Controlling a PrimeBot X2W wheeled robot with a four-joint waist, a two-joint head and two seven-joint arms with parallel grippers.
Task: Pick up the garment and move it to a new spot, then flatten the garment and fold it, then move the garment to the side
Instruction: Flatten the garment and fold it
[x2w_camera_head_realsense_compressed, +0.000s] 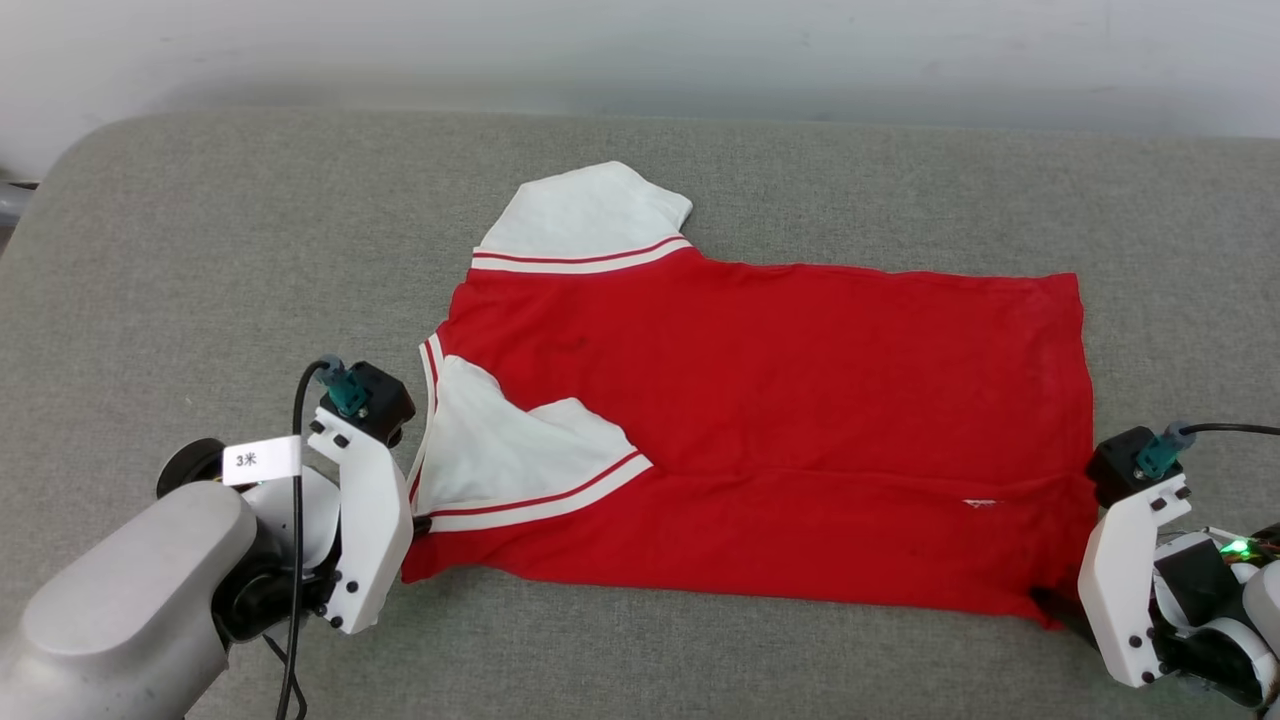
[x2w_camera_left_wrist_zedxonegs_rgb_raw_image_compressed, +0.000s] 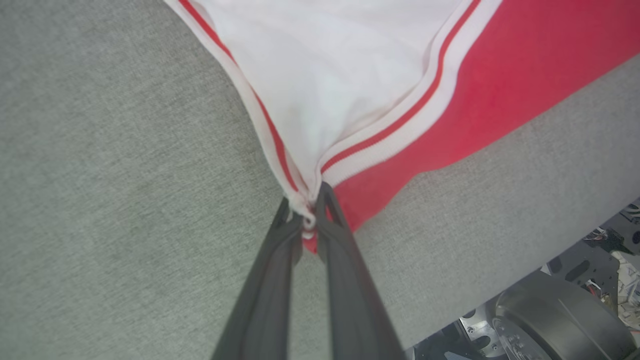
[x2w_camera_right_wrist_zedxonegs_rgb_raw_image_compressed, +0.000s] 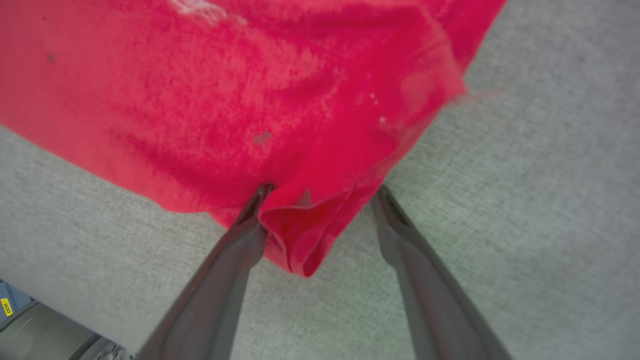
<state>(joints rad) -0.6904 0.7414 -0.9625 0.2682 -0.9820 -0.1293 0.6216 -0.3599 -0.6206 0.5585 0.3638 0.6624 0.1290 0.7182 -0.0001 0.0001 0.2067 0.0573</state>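
Though perhaps half-folded, red-and-white garment (x2w_camera_head_realsense_compressed: 760, 400).

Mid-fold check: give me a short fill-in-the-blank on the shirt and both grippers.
1. The left gripper has its fingers ____ on the striped sleeve trim of the red short-sleeved jersey shirt with white sleeves.
2. The right gripper has its fingers ____, the shirt's red hem corner between them.
3. The shirt lies on a ____ fabric-covered surface.
Missing words: shut; open; grey.
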